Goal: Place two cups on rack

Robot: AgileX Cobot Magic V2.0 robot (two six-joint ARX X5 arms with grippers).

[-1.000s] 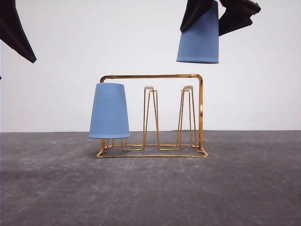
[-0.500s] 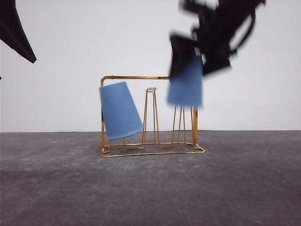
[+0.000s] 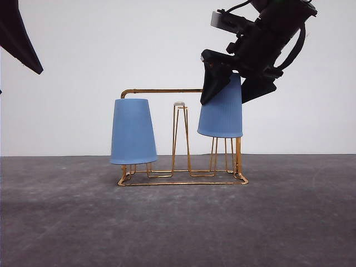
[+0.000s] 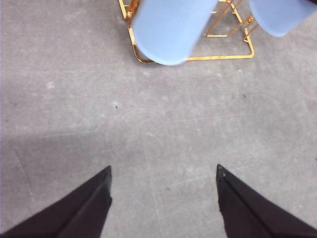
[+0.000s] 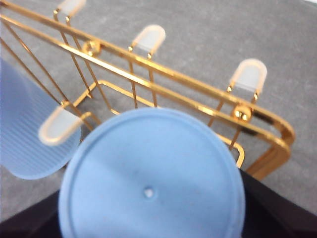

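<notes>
the gold wire rack [image 3: 181, 136] stands on the grey table [image 3: 178, 222], and both light blue cups are upside down at it. the 1st cup [image 3: 133, 132] sits over a peg at the rack's left end, upright, its rim just above the wire base, with no gripper touching it. the 2nd cup [image 3: 221, 111] is at the rack's right end, over the peg there, its rim well above the base and higher than the 1st cup's rim. the right gripper [image 3: 231, 83] comes in from the upper right and is clamped on the top part of this 2nd cup, 1 dark finger on each side. in the right wrist view the cup's round bottom [image 5: 151, 191] fills the foreground with pale-tipped pegs [image 5: 148, 38] behind it. the middle peg [image 3: 179, 136] is bare. the left gripper [image 4: 163, 198] hangs above bare table near the rack, its 2 fingers spread wide apart and holding nothing.
</notes>
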